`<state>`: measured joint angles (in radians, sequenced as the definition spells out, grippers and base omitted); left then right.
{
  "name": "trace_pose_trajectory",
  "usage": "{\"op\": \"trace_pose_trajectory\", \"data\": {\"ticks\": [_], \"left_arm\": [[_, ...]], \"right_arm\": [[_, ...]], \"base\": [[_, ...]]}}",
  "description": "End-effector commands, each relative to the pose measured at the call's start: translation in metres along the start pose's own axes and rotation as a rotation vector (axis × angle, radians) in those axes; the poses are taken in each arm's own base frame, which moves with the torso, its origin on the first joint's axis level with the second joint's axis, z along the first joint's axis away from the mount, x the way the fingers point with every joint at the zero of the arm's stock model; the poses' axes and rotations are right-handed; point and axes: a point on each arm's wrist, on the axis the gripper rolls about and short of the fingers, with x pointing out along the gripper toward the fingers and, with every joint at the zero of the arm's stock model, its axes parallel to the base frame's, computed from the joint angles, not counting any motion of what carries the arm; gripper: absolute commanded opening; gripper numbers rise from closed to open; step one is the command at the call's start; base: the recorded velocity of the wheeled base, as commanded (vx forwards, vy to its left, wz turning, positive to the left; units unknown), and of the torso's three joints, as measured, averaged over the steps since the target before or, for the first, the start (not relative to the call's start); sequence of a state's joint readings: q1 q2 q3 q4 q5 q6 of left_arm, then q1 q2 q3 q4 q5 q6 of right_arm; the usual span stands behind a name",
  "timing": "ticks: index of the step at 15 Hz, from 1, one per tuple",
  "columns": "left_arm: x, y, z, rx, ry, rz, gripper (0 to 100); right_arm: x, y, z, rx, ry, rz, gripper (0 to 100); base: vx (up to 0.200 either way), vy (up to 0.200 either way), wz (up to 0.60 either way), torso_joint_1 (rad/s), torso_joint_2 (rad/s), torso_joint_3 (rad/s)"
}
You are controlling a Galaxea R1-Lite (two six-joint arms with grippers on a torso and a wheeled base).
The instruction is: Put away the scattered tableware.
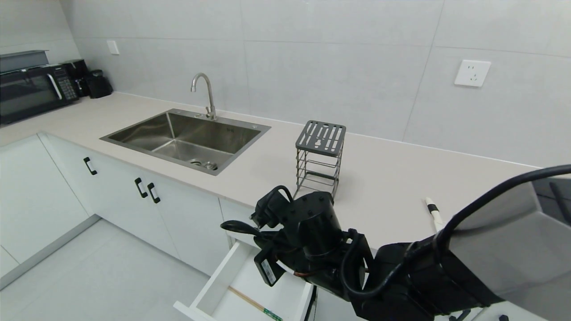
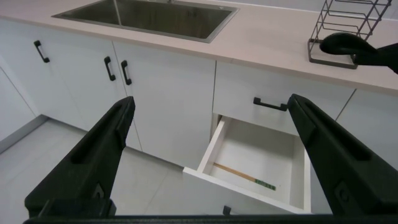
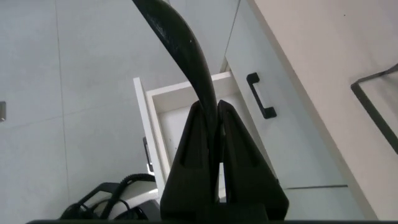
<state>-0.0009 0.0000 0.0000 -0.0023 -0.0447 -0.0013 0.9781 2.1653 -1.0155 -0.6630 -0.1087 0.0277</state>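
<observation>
A black spoon (image 3: 180, 50) sticks out of my right gripper (image 3: 211, 121), which is shut on its handle. In the head view this gripper (image 1: 259, 231) hangs at the counter's front edge above the open white drawer (image 1: 209, 285), with the spoon's bowl (image 1: 236, 226) pointing left. A pair of chopsticks (image 2: 242, 176) lies inside the drawer (image 2: 208, 149). My left gripper (image 2: 211, 162) is open in front of the cabinets, facing the drawer, with nothing between its fingers (image 2: 106, 149). The spoon (image 2: 348, 43) appears beyond it by the rack. A white utensil with a black band (image 1: 433, 211) lies on the counter at the right.
A grey wire rack (image 1: 319, 156) stands on the counter behind the right gripper. The steel sink (image 1: 187, 138) with its faucet (image 1: 203, 91) is to the left, and a microwave (image 1: 31, 89) sits at the far left. Cabinet doors with black handles (image 1: 147, 191) run below the counter.
</observation>
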Motion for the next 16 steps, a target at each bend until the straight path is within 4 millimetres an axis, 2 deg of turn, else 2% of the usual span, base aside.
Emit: {"op": "trace_pose_trajectory", "data": {"ticks": [1, 8, 10, 13, 16], "left_arm": [[0.000, 0.000, 0.000, 0.001, 0.002, 0.001, 100], [0.000, 0.000, 0.000, 0.000, 0.002, 0.000, 100], [0.000, 0.000, 0.000, 0.001, 0.002, 0.001, 100], [0.000, 0.000, 0.000, 0.001, 0.002, 0.001, 100], [0.000, 0.000, 0.000, 0.000, 0.002, 0.001, 100]], "right_arm": [[0.008, 0.002, -0.005, -0.003, 0.016, 0.003, 0], [0.017, 0.004, -0.017, -0.016, 0.050, 0.005, 0], [0.023, 0.004, -0.026, -0.020, 0.077, 0.006, 0], [0.025, 0.005, -0.027, -0.021, 0.079, 0.008, 0], [0.029, 0.015, -0.029, -0.032, 0.085, 0.028, 0]], "base": [[0.000, 0.000, 0.00, -0.085, 0.22, 0.119], [0.000, 0.000, 0.00, -0.119, 0.24, 0.122], [0.000, 0.000, 0.00, -0.068, 0.13, 0.068], [0.000, 0.000, 0.00, -0.134, 0.27, 0.128], [0.000, 0.000, 0.00, -0.181, 0.36, 0.183]]}}
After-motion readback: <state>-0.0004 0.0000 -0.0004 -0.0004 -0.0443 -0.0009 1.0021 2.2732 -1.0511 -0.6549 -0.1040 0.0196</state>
